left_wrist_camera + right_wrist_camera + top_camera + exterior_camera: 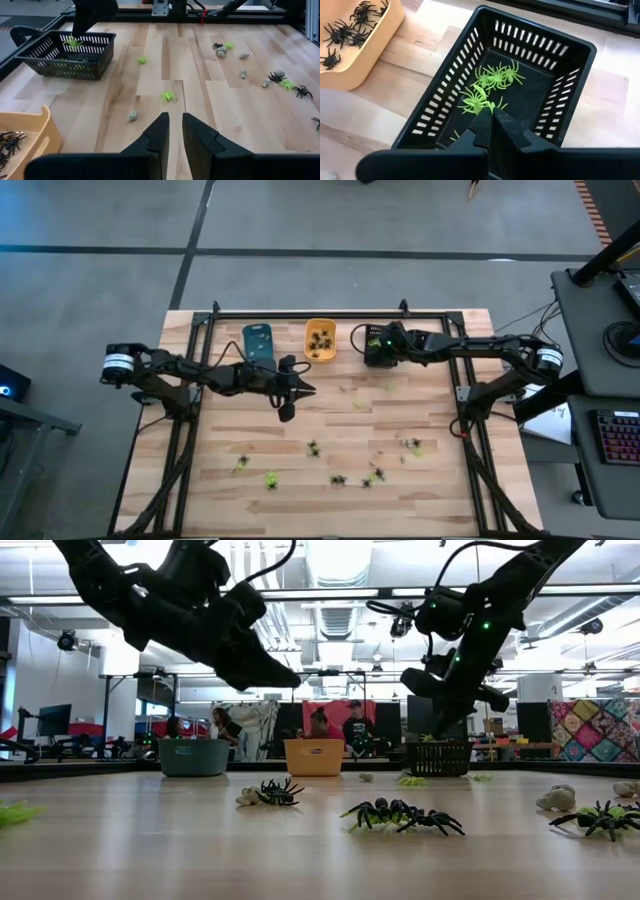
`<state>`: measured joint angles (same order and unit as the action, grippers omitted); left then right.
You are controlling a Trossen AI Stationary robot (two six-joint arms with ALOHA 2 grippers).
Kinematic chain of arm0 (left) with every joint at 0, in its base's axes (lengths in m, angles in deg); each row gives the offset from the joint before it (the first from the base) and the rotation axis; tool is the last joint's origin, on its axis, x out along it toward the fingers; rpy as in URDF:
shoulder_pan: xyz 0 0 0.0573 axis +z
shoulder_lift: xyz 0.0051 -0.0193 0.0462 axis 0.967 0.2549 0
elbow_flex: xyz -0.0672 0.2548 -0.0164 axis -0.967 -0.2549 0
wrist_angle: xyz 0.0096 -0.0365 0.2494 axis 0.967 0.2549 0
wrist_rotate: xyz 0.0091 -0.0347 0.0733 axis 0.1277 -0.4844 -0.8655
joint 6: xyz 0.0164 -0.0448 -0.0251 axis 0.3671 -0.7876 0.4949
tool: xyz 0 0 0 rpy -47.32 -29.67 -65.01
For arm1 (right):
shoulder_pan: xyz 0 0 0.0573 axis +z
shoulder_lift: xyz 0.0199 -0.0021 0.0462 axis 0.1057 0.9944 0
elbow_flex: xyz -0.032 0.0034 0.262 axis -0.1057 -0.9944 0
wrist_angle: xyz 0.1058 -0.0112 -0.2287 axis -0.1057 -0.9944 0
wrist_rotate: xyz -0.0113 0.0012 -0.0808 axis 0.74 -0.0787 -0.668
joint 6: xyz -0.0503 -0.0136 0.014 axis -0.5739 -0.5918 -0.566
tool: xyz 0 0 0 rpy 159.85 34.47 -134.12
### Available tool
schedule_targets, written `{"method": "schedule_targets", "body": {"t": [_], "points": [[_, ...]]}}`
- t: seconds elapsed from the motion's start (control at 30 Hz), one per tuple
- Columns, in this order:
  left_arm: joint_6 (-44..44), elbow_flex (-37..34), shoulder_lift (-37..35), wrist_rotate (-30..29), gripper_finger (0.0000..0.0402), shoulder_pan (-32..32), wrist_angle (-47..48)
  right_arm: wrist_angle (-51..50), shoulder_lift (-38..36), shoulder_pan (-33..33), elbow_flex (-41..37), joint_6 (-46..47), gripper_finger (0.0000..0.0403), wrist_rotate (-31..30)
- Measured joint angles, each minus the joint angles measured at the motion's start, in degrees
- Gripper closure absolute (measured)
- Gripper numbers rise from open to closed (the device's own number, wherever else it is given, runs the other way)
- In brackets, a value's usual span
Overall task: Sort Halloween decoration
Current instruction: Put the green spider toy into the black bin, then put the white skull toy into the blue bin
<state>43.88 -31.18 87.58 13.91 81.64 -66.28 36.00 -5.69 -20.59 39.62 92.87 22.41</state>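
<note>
We see tiny plastic spider decorations partly sorted: yellow-green ones lie in the black slotted plastic basket, black ones in the orange plastic tray, while many spiders (black, green, pale) remain scattered across the wooden table. The right gripper hangs over the black basket, fingers pressed together, a green spider at their tips; we cannot tell whether it is gripped. The left gripper hovers mid-table, nearly closed, holding nothing. Only the overhead and low views show the blue tray.
</note>
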Motion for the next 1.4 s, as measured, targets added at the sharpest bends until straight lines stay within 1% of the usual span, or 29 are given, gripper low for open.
{"method": "schedule_targets", "body": {"t": [0.23, 0.37, 0.5, 0.67, 0.8, 0.9, 1.0, 1.13, 1.23, 1.3, 1.4], "points": [[-0.52, 0.02, -0.55, 0.00, 0.0365, -0.08, -1.71, -0.14, -0.02, 0.00, 0.00, -1.00, 0.0394, 0.98], [-0.67, 0.03, -0.55, 0.00, 0.0365, -0.08, -1.74, -0.15, 0.07, 0.00, 0.00, -5.05, 0.0394, 1.96], [-0.97, 0.03, -0.52, 0.00, 0.0365, -0.08, -1.72, -0.12, 0.09, 0.00, 0.00, -3.61, 0.0390, 2.03], [-0.97, 0.03, -0.53, 0.00, 0.0365, -0.08, -1.70, -0.06, 0.09, 0.00, 0.01, -3.45, 0.0356, 4.33], [-0.97, 0.01, -0.53, 0.00, 0.0365, -0.08, -1.70, 0.07, 0.05, 0.00, 0.02, -3.17, 0.0325, 2.10], [-1.21, 0.01, -0.52, 0.00, 0.0365, -0.08, -1.51, -0.24, -1.10, -0.01, 0.68, -3.60, 0.0312, 2.60], [-1.28, -0.03, -0.79, 0.00, 0.0365, -0.08, -0.65, 0.16, -2.75, 0.38, 2.96, -6.78, 0.0306, 6.34], [-1.76, -0.03, -3.38, 0.08, 0.0365, -0.43, -0.82, -0.10, -2.92, 2.14, 6.97, -10.49, 0.0309, 15.73], [-1.76, -0.03, -6.49, 0.46, 0.0365, -0.67, -0.32, -0.35, -1.35, 4.14, 10.81, -11.96, 0.0314, 21.98], [-1.76, -0.04, -9.08, 0.46, 0.0365, -0.71, 0.54, -2.19, 0.23, 5.81, 13.56, -13.03, 0.0315, 23.26], [-1.84, -0.10, -13.42, 0.44, 0.0365, -0.69, 3.15, -5.45, 3.39, 8.58, 18.35, -15.27, 0.0315, 23.58]]}}
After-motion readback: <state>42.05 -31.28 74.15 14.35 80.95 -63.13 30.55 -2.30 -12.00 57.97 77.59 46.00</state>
